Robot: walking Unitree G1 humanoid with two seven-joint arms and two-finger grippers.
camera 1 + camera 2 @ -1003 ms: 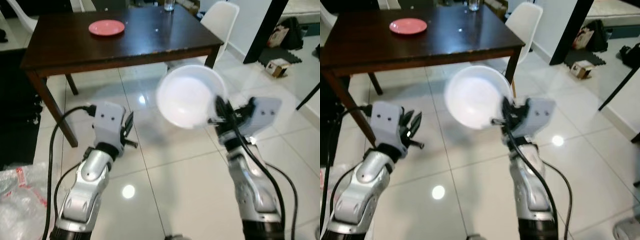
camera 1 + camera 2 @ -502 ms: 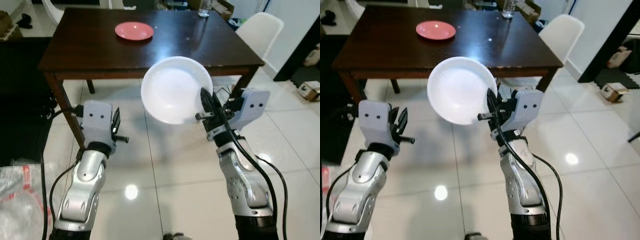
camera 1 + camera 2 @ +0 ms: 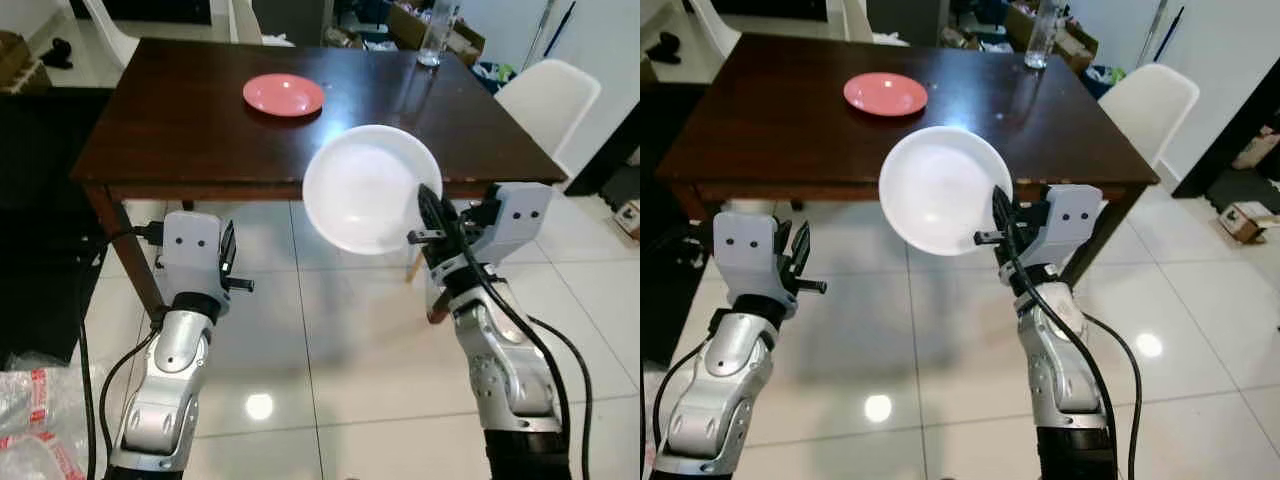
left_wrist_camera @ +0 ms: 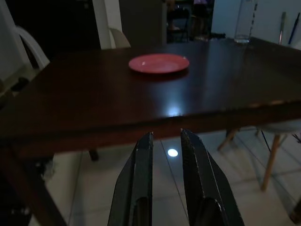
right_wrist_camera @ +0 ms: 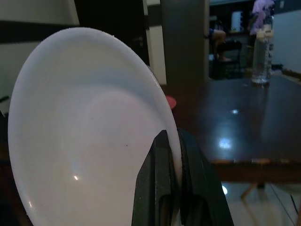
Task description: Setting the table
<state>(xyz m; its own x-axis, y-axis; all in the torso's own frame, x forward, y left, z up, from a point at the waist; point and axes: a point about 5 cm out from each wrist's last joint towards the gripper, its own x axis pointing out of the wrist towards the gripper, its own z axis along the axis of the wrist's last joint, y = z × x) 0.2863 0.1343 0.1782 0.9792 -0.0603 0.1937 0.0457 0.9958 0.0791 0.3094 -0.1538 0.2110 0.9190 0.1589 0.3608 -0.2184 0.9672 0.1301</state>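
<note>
I pinch the white plate (image 3: 943, 188) by its rim in my right gripper (image 3: 1002, 226), fingers clamped on either side of the edge, so the plate stands tilted on edge in front of me with its hollow side facing my head. I judge an edge grip like this leaves its underside free to be set flat on the table (image 3: 190, 120), which stands just ahead. My left gripper (image 4: 165, 155) grasps nothing; its fingers sit close with a thin gap, pointed at the table edge, free to help. A pink plate (image 3: 284, 95) already lies toward the far side, and a clear bottle (image 3: 436, 32) stands at the far right corner, its top cut off. The white plate hides part of the table's near edge, and my right wrist view shows the rim contact clearly.
</note>
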